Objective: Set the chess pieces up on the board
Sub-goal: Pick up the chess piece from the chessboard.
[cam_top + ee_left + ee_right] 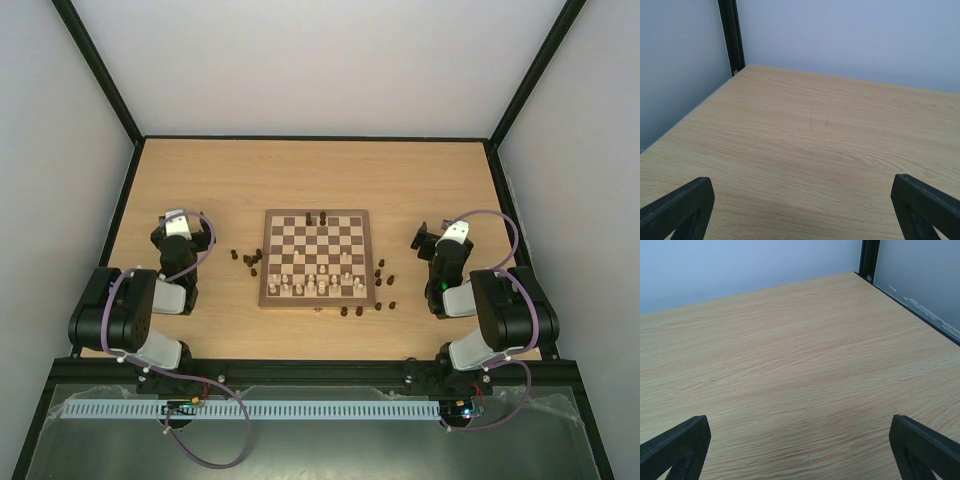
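The board (317, 258) lies in the middle of the table in the top view. Two dark chess pieces (316, 216) stand on its far row. Pale chessmen stand on its near rows. More dark pieces lie loose on the table left of the board (250, 260), right of it (383, 272) and off its near right corner (350, 311). My left gripper (172, 224) sits left of the board, open and empty. My right gripper (430, 237) sits right of the board, open and empty. Both wrist views show only bare table between spread fingers (680, 207) (925, 445).
Black frame posts stand at the table's far corners (731, 35) (869, 259). Grey walls close in the back and sides. The table's black edge (920, 312) runs along the right side.
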Robot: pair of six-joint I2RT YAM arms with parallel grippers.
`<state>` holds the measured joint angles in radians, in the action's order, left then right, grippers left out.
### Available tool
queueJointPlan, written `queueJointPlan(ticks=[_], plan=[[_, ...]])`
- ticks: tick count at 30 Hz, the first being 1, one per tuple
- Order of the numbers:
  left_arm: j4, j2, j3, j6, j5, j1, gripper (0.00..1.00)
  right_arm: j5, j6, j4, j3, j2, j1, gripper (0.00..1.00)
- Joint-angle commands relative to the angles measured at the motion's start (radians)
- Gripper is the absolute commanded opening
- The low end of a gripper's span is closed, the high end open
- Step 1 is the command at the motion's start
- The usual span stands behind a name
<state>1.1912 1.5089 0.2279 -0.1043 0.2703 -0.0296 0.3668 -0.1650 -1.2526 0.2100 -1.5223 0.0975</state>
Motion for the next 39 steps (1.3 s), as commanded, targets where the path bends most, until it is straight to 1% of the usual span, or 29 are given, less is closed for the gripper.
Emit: queueJointPlan(ticks=[1,16,17,18,19,20,21,22,24,26,28,31,33,35,37,39], plan=[[0.047,0.012,0.016,0.002,-0.003,0.002,1.0,0.008,-0.006,-0.014,0.008,0.002,-0.004,0.99],[0.053,0.007,0.015,0.013,0.004,-0.005,0.99,0.009,-0.006,-0.021,0.002,0.007,-0.004,0.98],[0.016,-0.012,0.032,0.021,-0.002,-0.011,0.99,0.017,-0.006,-0.025,0.004,0.011,-0.004,0.99],[-0.072,-0.055,0.067,0.037,0.0,-0.025,1.0,0.019,-0.007,0.005,0.013,0.026,-0.003,0.99],[-0.162,-0.102,0.1,0.05,0.024,-0.045,1.0,0.015,-0.006,0.025,0.012,0.039,-0.002,0.99],[-0.225,-0.155,0.115,0.059,0.055,-0.061,0.99,0.016,-0.004,0.011,0.003,0.05,-0.003,0.99],[-0.248,-0.211,0.115,0.055,0.048,-0.067,1.0,0.025,-0.004,0.008,-0.01,0.068,0.0,0.99],[-0.272,-0.268,0.117,0.041,0.033,-0.068,1.0,0.027,0.001,0.042,-0.007,0.094,0.003,0.99],[-0.379,-0.395,0.151,0.005,0.032,-0.075,1.0,0.011,0.023,0.154,0.03,0.165,0.015,0.99],[-0.516,-0.484,0.206,-0.075,0.043,-0.08,1.0,0.023,0.002,0.279,0.069,0.267,0.028,0.99],[-0.642,-0.551,0.261,-0.126,0.026,-0.084,1.0,0.021,-0.072,0.442,0.125,0.363,0.029,0.99],[-0.801,-0.621,0.336,-0.236,-0.007,-0.098,1.0,-0.02,-0.243,0.786,0.294,0.455,0.029,0.99],[-0.904,-0.649,0.393,-0.309,-0.036,-0.114,1.0,-0.148,-0.312,1.032,0.477,0.461,0.03,0.99],[-0.989,-0.662,0.45,-0.364,-0.077,-0.129,0.99,-0.29,-0.321,1.203,0.599,0.446,0.036,0.99],[-1.043,-0.666,0.498,-0.404,-0.131,-0.137,1.0,-0.394,-0.338,1.275,0.654,0.458,0.037,0.99],[-1.11,-0.663,0.566,-0.433,-0.203,-0.136,1.0,-0.483,-0.323,1.33,0.678,0.484,0.037,0.99]])
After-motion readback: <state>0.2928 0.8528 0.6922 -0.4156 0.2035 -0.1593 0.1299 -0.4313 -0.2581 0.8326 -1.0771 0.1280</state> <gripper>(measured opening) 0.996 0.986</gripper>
